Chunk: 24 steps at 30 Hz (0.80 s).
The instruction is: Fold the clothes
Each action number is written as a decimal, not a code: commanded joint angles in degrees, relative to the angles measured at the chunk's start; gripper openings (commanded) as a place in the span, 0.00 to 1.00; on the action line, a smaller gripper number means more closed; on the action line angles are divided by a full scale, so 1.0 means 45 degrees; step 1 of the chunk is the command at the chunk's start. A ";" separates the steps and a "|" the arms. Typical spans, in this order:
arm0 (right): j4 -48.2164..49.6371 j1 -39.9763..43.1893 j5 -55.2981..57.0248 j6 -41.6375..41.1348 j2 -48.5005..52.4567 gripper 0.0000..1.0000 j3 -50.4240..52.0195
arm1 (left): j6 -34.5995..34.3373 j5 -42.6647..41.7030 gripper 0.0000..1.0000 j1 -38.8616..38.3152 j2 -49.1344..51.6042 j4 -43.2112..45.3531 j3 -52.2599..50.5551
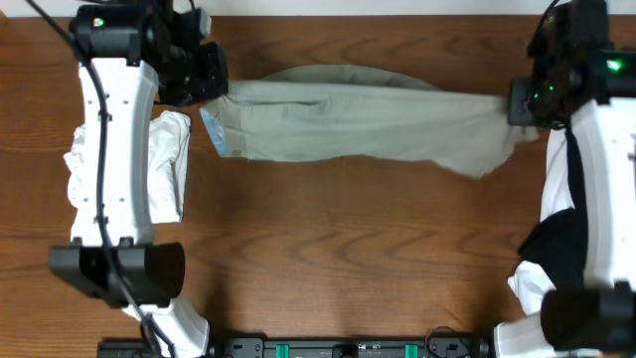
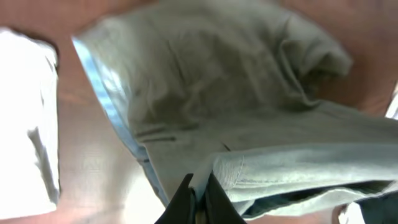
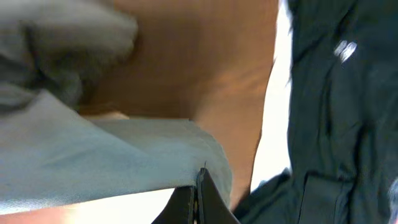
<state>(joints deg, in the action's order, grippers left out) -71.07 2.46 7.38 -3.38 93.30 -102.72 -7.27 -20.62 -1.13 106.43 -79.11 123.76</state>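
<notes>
A: Well, where are the shorts (image 1: pixel 358 124) held?
B: Stretched over the table's (image 1: pixel 328 259) far side, long axis left to right. The waist end is pinched by the left gripper (image 2: pixel 198 198), the leg end by the right gripper (image 3: pixel 196 196); both are clamped on cloth.

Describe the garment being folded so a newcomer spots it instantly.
On the wooden table, look along the far side. The khaki shorts span from left gripper to right gripper. Unlike the white garment and black garment alongside, they show a pale blue waistband.
</notes>
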 commanded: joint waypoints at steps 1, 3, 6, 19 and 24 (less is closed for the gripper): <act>0.0685 0.0525 0.0792 -0.0393 -0.1938 0.01 -0.0223 | 0.0568 0.0631 0.06 0.0175 -0.1753 0.0442 0.0340; 0.1205 0.0525 0.0792 -0.0393 -0.2686 0.01 -0.0223 | 0.0607 0.0631 0.06 0.0175 -0.2521 0.0806 0.0335; 0.1880 0.0525 0.0792 -0.0389 -0.3895 0.01 -0.0223 | 0.0607 0.0631 0.06 0.0175 -0.3735 0.1200 0.0335; 0.3900 0.0525 0.2283 -0.0379 -0.7946 0.01 -0.0243 | 0.0593 0.0627 0.06 0.0175 -0.8631 0.2191 0.0335; 0.4488 0.0525 0.2895 -0.0282 -0.8680 0.01 -0.0408 | 0.0544 0.0636 0.06 0.0175 -0.9418 0.2618 0.0335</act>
<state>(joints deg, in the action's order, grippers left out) -51.83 3.66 11.73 -3.92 54.68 -103.50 -5.72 -21.32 -1.17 64.49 -68.23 124.44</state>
